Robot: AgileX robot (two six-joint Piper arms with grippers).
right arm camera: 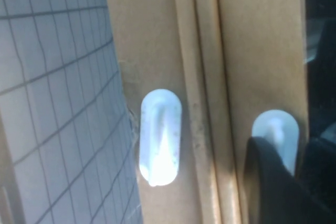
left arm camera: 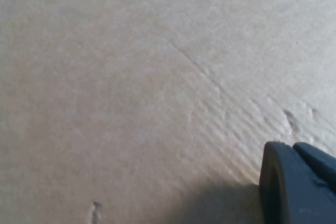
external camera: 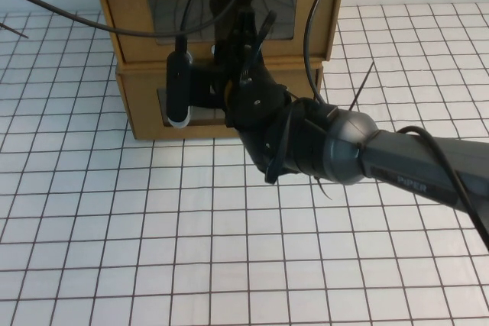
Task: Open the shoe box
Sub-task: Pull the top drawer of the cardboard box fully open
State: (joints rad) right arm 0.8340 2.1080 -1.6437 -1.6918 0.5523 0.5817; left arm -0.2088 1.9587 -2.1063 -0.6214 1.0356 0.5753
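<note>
Two cardboard shoe boxes stand stacked at the far side of the gridded table [external camera: 153, 227]; the upper box [external camera: 122, 13] sits squarely on the lower box [external camera: 141, 104], each with a dark window in its front. The right gripper [external camera: 246, 36] is at the front of the upper box, right at the upper handle [right arm camera: 275, 127], a white tab; I cannot tell whether it has clamped the tab. The lower handle [right arm camera: 160, 137] lies free, just beside. The left gripper [left arm camera: 294, 182] hangs close against plain cardboard; I cannot tell its state either.
</note>
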